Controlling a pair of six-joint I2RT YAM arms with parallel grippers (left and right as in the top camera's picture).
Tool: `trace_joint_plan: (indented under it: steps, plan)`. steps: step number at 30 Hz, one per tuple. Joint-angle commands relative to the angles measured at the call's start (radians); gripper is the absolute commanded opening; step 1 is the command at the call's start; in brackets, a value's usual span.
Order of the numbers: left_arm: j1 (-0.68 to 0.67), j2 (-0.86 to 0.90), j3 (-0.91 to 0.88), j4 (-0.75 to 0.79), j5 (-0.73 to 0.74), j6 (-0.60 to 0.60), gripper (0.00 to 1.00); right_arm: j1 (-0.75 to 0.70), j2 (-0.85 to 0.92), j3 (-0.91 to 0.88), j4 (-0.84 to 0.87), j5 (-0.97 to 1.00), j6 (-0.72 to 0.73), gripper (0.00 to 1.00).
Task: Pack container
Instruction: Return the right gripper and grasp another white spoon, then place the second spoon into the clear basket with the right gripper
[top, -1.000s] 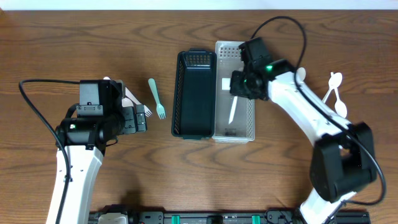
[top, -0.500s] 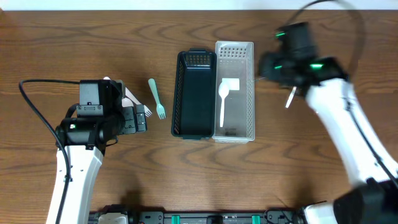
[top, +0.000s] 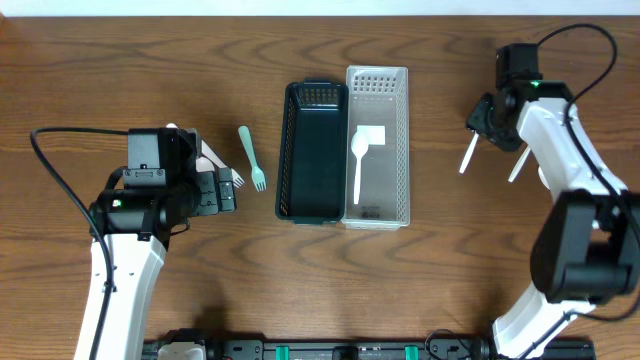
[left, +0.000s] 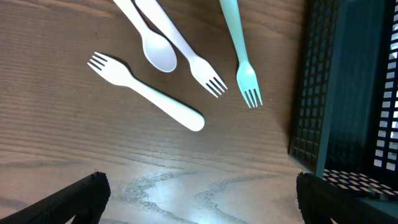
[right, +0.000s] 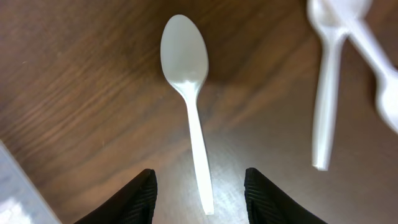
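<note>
A black basket (top: 312, 150) and a white basket (top: 393, 150) stand side by side at mid-table. One white spoon (top: 360, 160) lies in the white basket. My right gripper (top: 492, 118) is open, low over a white spoon (right: 189, 93) on the table, with the handle end between its fingers (right: 199, 193). Two more white spoons (right: 329, 93) lie to its right. My left gripper (top: 225, 190) is open and empty (left: 199, 199), near a white fork (left: 146, 93), a white spoon (left: 155, 53), another white fork (left: 199, 65) and a teal fork (left: 242, 56).
The black basket's wall (left: 348, 93) is close on the right in the left wrist view. The right arm's cable loops over the far right of the table. Bare wood lies in front of the baskets.
My right gripper left the white spoon in the white basket and swung right, from over the basket to over the spoons on the table. The left arm has not moved.
</note>
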Motion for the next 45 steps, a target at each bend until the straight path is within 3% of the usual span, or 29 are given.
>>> trace_joint_plan:
  steps: [1, 20, 28, 32, 36, 45]
  plan:
    - [0.005, 0.0, 0.019, -0.003, -0.017, 0.017, 0.98, -0.014, 0.045, -0.002, 0.031, -0.01, 0.043, 0.49]
    - [0.005, 0.0, 0.019, -0.003, -0.017, 0.017, 0.98, -0.042, 0.208, -0.002, 0.108, -0.015, 0.095, 0.46]
    - [0.005, 0.0, 0.019, -0.003, -0.017, 0.017, 0.98, -0.042, 0.208, -0.002, 0.088, -0.014, 0.094, 0.2]
    - [0.005, 0.0, 0.019, -0.003, -0.017, 0.017, 0.98, -0.042, 0.208, -0.002, 0.068, -0.014, 0.093, 0.19]
    - [0.005, 0.0, 0.019, -0.003, -0.017, 0.017, 0.98, -0.042, 0.198, 0.001, 0.031, -0.016, 0.091, 0.04]
    - [0.005, 0.0, 0.019, -0.003, -0.017, 0.017, 0.98, 0.011, -0.025, 0.119, -0.093, -0.167, -0.005, 0.01]
